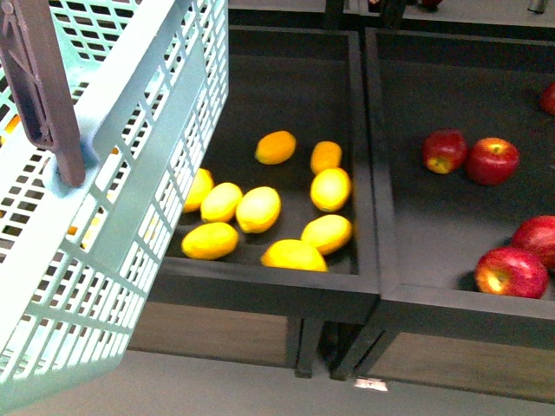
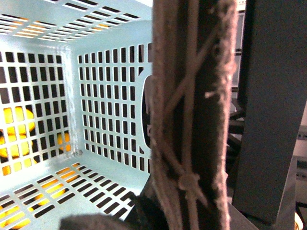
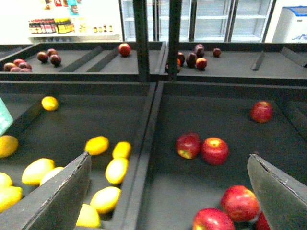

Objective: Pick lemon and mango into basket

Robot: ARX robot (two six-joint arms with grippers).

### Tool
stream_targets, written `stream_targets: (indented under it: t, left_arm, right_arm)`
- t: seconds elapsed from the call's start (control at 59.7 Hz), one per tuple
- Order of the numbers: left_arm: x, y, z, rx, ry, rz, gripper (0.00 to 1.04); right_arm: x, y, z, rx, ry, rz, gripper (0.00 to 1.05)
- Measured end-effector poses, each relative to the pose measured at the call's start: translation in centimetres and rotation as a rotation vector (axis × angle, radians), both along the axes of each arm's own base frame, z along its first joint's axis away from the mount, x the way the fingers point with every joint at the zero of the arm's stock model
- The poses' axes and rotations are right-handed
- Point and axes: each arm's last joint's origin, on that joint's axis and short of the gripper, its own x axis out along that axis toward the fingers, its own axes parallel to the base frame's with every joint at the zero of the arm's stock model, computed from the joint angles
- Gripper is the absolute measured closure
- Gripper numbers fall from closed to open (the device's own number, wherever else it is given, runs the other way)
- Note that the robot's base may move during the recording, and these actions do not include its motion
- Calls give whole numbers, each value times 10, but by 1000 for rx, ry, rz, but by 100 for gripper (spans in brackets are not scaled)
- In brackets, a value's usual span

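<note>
Right gripper (image 3: 169,158): spread wide, empty, above bin (image 3: 144,139) divider. Left gripper: state impossible to tell; handle (image 2: 192,96) fills wrist view. Basket (image 1: 130,173): tilted, overhanging bin edge. Lemon (image 1: 276,147), mango (image 1: 295,255): loose among look-alikes. Risks: wrong pick, glossy skin slipping, bumping basket wall.
</note>
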Motion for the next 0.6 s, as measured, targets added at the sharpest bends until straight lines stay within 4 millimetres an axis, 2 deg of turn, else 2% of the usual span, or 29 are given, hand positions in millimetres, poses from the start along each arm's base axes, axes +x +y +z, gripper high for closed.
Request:
stream_targets:
  t: [0.603]
  left_arm:
    - [0, 0, 0, 0, 1, 0, 100]
  right_arm:
    - [0, 0, 0, 0, 0, 0, 9]
